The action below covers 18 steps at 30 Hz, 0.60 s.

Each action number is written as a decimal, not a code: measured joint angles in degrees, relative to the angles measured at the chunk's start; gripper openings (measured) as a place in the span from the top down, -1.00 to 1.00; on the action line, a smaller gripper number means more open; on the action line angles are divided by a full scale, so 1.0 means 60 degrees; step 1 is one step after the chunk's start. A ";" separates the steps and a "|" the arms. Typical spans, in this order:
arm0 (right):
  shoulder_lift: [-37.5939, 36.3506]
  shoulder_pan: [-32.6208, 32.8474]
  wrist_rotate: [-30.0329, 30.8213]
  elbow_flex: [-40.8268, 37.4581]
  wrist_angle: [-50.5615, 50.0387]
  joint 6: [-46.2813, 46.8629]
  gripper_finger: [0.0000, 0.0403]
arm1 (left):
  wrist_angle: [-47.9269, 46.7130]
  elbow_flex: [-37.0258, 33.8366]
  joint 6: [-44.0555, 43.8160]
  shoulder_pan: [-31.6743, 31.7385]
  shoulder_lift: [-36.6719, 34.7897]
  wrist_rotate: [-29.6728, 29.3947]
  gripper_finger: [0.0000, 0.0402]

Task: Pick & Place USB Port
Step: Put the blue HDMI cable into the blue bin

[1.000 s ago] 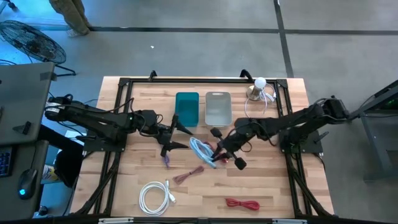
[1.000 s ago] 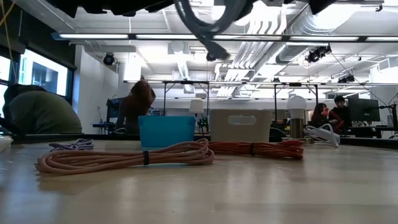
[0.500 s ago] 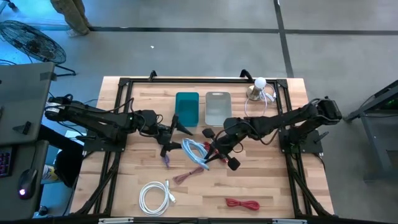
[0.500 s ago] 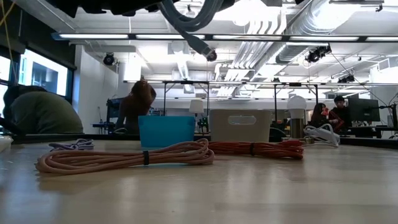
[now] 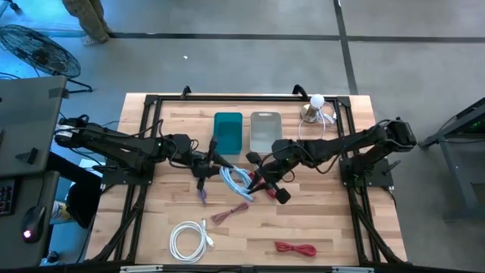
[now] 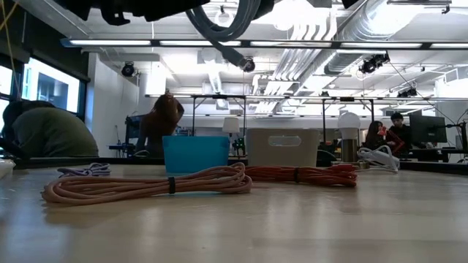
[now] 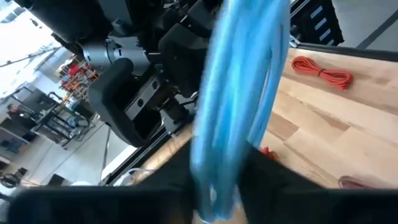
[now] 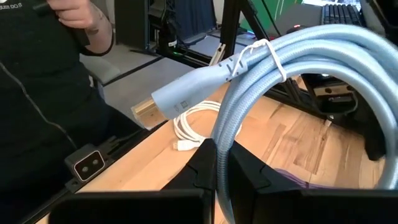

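A coiled light-blue USB cable (image 5: 235, 182) hangs in the air over the table's middle, held between my two grippers. Its loop (image 6: 223, 18) and plug (image 6: 246, 64) show at the top of the low view. The plug's metal tip (image 8: 148, 111) sticks out of the tied coil (image 8: 298, 56). My left gripper (image 5: 217, 165) is shut on the coil's left side. My right gripper (image 5: 256, 180) is shut on its right side. A teal bin (image 5: 227, 130) and a grey bin (image 5: 265, 130) stand just beyond. My left gripper has the coil's left end (image 7: 208, 180) between its two fingers, coming level from the table's left. The blurred strands rise out of the fingers, and the exact place of contact is hidden. My right gripper pinches several strands of the coil (image 8: 221, 146) between its two fingers, reaching from the table's right. The coil is lifted clear of the table, with the plug end pointing away from this gripper.
On the table lie a purple cable (image 5: 203, 196), a pink cable (image 5: 231, 214), a white cable (image 5: 189, 239) at the near left and a red cable (image 5: 295, 248) at the near right. A white lamp (image 5: 314, 106) stands at the far right. A person (image 8: 56, 74) stands beyond the table.
My right gripper has carried the blue cable toward the table's left and a little toward the far edge, up to my left gripper. My left gripper's wide-spread fingers have shut on the coil's left side.
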 joint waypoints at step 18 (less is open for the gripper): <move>-0.0181 0.0507 0.3014 -0.0007 0.0103 0.0071 0.41 | -0.0363 -0.0006 -0.0084 0.0004 -0.0011 -0.1158 0.83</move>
